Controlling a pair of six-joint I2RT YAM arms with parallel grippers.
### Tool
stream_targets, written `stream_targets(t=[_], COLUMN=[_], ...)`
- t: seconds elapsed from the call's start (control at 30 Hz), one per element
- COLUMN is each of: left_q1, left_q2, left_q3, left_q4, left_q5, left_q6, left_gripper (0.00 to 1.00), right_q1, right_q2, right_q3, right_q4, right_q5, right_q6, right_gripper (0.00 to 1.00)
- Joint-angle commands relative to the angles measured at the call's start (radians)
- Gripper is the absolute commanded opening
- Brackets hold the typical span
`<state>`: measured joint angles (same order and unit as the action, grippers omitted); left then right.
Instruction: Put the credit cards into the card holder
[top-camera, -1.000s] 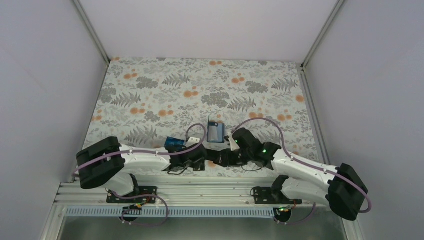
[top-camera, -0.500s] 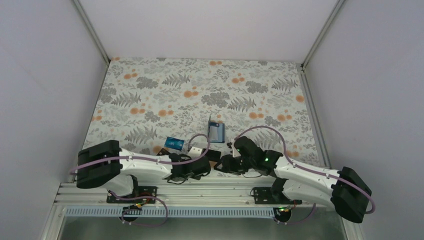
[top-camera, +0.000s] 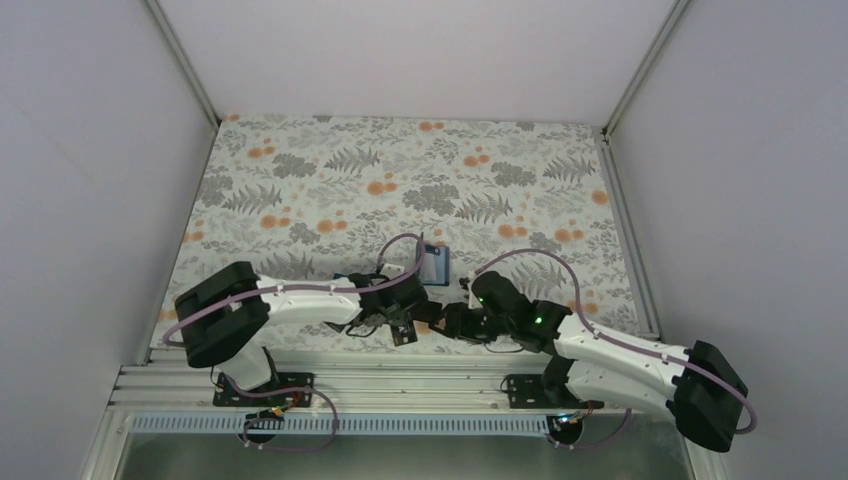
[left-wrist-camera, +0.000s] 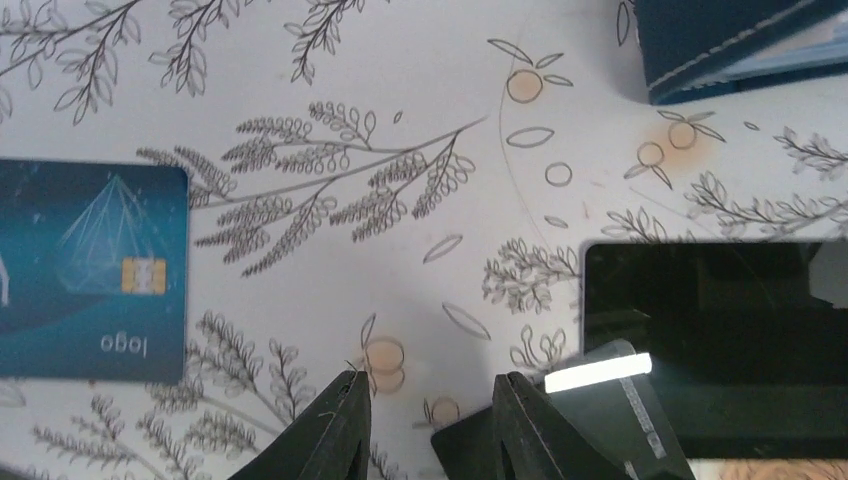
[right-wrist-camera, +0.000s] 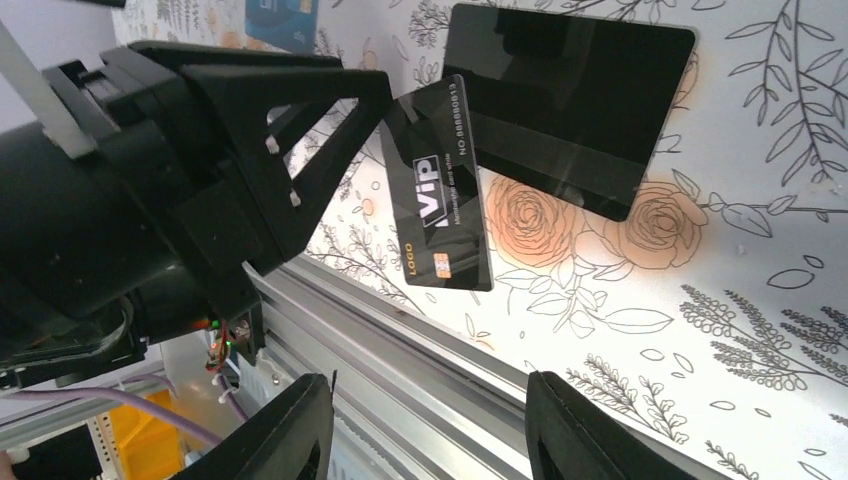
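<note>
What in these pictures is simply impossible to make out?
- card holder: left wrist view, cut by the top and right edges; top view, too small to show what its slots hold.
- teal card: left wrist view, cut by the left edge.
- VIP card: left wrist view, the bottom edge and the left jaws hide most of it.

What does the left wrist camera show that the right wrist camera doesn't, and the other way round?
Only left wrist: a corner of the wallet, top right. Only right wrist: the metal rail at the table's edge, and the VIP print on the tilted black card. Both: that card overlapping the plain black card, the blue card, and the left gripper at the tilted card's corner.
</note>
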<state>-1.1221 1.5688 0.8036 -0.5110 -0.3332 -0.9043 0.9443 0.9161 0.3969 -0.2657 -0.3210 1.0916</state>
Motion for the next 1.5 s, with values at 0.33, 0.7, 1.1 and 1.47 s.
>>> stream_targets(t=[0.33,0.7,1.1,1.47], left_q1=[0.036,-0.095,-0.165,-0.163], left_q2=[0.092,0.062,0.057,-0.027], left_q3=[0.002,-0.078,-0.041,0.046], left_q4=[0.061,0.044,0.000,-0.119], left_q5=[0.056,0.060,0.015,-0.027], left_q6=[0.084,-0.071,-0.113,-0.060], left_gripper=[0.32,0.32,0.32,0.32], right_q1=[0.012,0.013,0.026,0.104], right_q2=[0.028,0.050,0.109,0.185], right_q3=[-0.016,-0.036,-0.095,-0.132], right_q4=[0.002,-0.028,0.064,0.252], right_q5=[-0.035,-0.128,-0.249,-0.224], right_q6=[0.032,-0.001,0.029,0.170], right_gripper=[0.54,0.58,0.62,0.62])
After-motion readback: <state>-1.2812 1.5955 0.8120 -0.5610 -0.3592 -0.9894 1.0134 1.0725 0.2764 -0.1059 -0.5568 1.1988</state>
